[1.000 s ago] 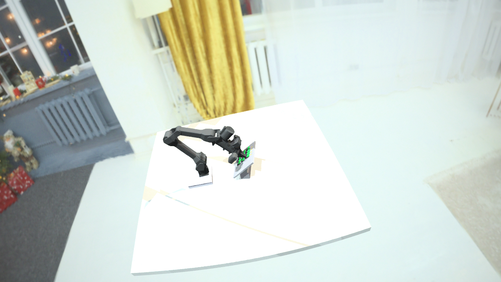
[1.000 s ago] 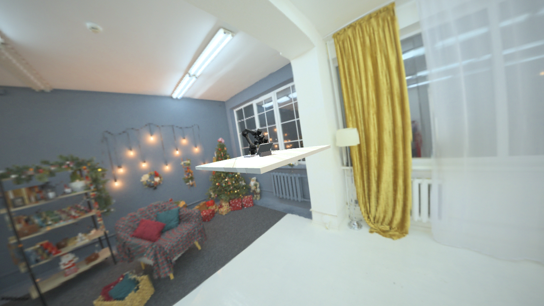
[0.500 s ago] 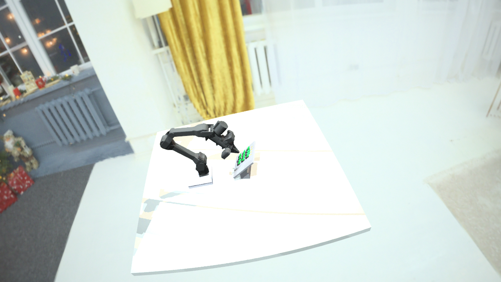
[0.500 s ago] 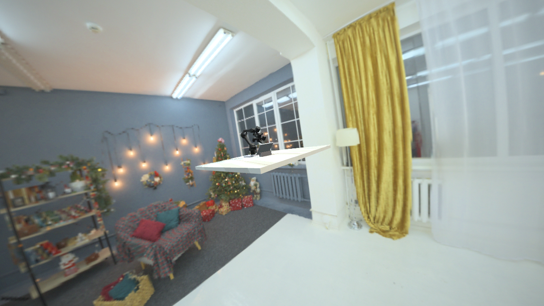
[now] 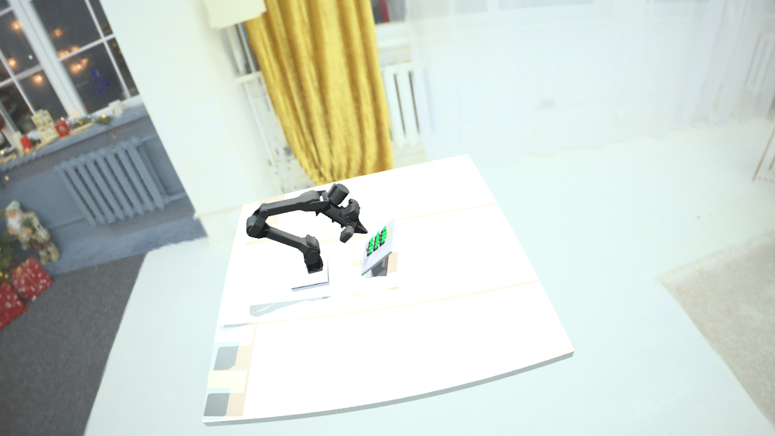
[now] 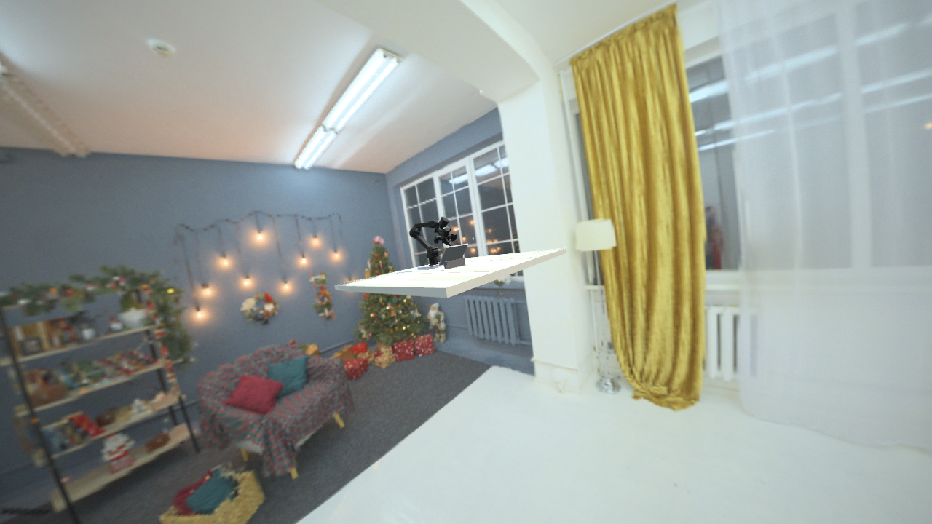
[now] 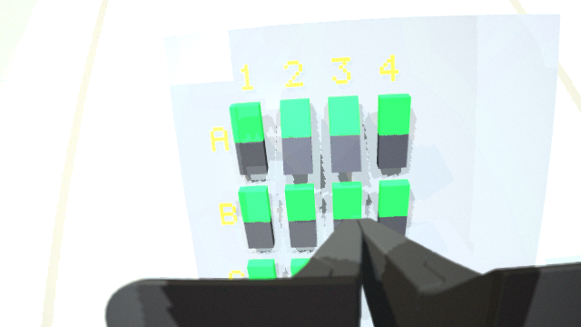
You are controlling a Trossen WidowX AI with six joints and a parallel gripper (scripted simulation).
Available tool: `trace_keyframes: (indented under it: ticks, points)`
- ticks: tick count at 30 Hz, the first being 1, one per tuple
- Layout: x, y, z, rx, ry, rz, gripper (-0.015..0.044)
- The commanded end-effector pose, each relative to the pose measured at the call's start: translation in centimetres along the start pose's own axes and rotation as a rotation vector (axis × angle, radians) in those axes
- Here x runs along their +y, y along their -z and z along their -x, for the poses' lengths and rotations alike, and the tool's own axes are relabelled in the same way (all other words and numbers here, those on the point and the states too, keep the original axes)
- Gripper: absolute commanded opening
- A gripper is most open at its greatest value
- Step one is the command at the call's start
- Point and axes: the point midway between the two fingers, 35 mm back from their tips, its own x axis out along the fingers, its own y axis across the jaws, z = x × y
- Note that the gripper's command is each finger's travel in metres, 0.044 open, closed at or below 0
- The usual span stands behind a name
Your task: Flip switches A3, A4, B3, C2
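Observation:
The tilted switch panel [image 5: 373, 264] [image 6: 454, 254] [image 7: 508, 136] carries green-and-dark rocker switches. In the wrist view, A3 [image 7: 344, 115] and A2 [image 7: 295, 119] look paler than A4 [image 7: 394, 114] and A1 [image 7: 247, 123], whose dark halves look shorter. Only the green half of B3 [image 7: 347, 200] shows. C2 [image 7: 297, 267] shows just a green corner; the rest of row C right of it is hidden. Which ends are raised is hard to tell. My gripper [image 7: 361, 222] [image 5: 366, 232] is shut and empty, its tips in front of B3's lower half and, in the top view, off the panel's face.
B1 [image 7: 255, 204], B2 [image 7: 300, 203] and B4 [image 7: 394, 198] stand around the fingertips in the wrist view. The panel rests on a grey stand [image 5: 379, 266] on the white table [image 5: 433, 336] [image 6: 397, 281], just in front of the arm's base [image 5: 310, 280].

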Motion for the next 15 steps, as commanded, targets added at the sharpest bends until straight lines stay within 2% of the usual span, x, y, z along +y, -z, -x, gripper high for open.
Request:
trace_keyframes:
  ticks: [1, 15]
  points:
    - [-0.1, 0.8, -2.5, 0.042, 0.007, 0.005, 0.0]
    - [-0.1, 0.8, -3.8, 0.042, 0.007, 0.005, 0.0]
